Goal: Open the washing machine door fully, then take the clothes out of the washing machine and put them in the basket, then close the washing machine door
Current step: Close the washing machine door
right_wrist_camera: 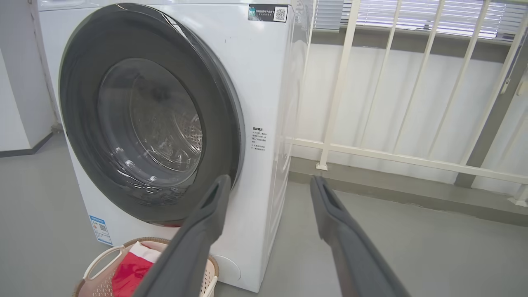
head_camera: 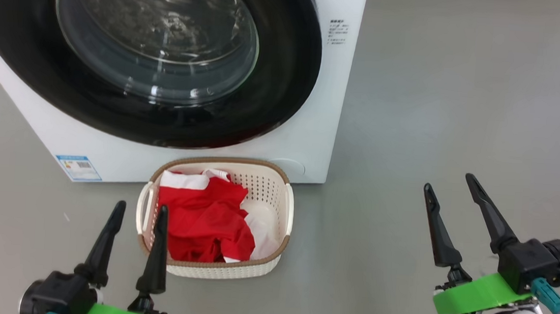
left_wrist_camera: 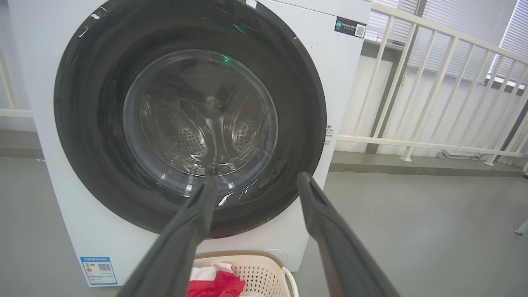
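Observation:
The washing machine (head_camera: 313, 105) stands on the grey floor with its round, black-rimmed door (head_camera: 169, 55) lying flat against its front, shut. Through the glass the steel drum (left_wrist_camera: 198, 128) shows no fabric. The cream basket (head_camera: 267, 195) sits on the floor right before the machine, holding the red and white clothes (head_camera: 206, 221). My left gripper (head_camera: 141, 209) hovers open over the basket's left rim with nothing between its fingers. My right gripper (head_camera: 451, 181) stands open and bare over the floor, well to the right of the basket.
A white railing (right_wrist_camera: 412, 156) and a wall with blinds run behind and to the right of the machine. A blue label (head_camera: 78, 167) sits on the machine's lower left front. Bare grey floor (head_camera: 436, 113) stretches to the right.

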Available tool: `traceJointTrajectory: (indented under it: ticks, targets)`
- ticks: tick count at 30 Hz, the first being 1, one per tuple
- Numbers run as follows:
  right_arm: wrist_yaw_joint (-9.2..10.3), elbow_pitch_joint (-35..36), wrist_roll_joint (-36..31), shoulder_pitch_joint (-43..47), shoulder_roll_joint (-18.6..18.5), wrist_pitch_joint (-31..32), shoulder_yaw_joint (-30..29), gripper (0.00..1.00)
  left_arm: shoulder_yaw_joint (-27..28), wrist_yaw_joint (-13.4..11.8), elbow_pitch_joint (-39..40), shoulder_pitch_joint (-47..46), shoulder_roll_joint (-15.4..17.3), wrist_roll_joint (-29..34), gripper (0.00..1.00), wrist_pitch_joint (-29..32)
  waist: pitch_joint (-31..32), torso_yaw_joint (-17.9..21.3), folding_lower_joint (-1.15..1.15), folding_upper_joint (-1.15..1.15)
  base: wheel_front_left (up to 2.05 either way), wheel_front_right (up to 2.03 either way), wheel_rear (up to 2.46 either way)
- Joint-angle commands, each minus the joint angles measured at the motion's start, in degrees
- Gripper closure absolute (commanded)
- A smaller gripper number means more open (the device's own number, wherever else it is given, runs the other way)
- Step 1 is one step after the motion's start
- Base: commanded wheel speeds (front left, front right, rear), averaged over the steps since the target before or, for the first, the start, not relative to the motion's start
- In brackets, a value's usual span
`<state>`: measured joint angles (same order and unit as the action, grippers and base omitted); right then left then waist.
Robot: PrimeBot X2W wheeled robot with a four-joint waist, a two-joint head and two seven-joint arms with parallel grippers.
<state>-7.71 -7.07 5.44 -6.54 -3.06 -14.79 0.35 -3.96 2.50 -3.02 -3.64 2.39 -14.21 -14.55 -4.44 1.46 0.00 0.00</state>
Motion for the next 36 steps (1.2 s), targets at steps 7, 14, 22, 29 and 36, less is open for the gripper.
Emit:
traceJointTrajectory:
  ticks: [7, 14, 22, 29, 36]
  targets:
    - [0.22, 4.9, 0.1, 3.8, 0.2, -0.2, -0.7, 0.00, 3.0, 0.4, 2.2, 1.7, 0.5, 0.8, 0.00, -0.4, 3.3, 0.5, 0.00, 0.00, 0.00, 0.00, 0.00]
    - [0.22, 8.2, 1.5, 8.4, 0.2, -0.2, -1.8, 0.00, 3.4, 0.6, 2.0, 3.6, 1.1, 2.1, 0.00, -0.4, 4.9, -0.1, 0.00, 0.00, 0.00, 0.00, 0.00]
    - [0.22, 10.0, 2.8, 11.5, 0.2, -0.2, -3.1, 0.00, 3.5, 0.1, 1.8, 5.4, 1.7, 3.7, 0.00, -0.4, 6.3, -0.1, 0.00, 0.00, 0.00, 0.00, 0.00]
    - [0.22, 10.1, 3.7, 12.9, 0.2, -0.2, -2.8, 0.00, 3.8, -0.2, 2.1, 6.5, 1.7, 4.3, 0.00, -0.4, 6.6, 0.1, 0.00, 0.00, 0.00, 0.00, 0.00]
    - [0.22, 10.3, 4.2, 13.5, 0.2, -0.2, -2.7, 0.00, 3.8, -0.3, 2.0, 6.8, 1.5, 4.3, 0.00, -0.4, 6.7, 0.2, 0.00, 0.00, 0.00, 0.00, 0.00]
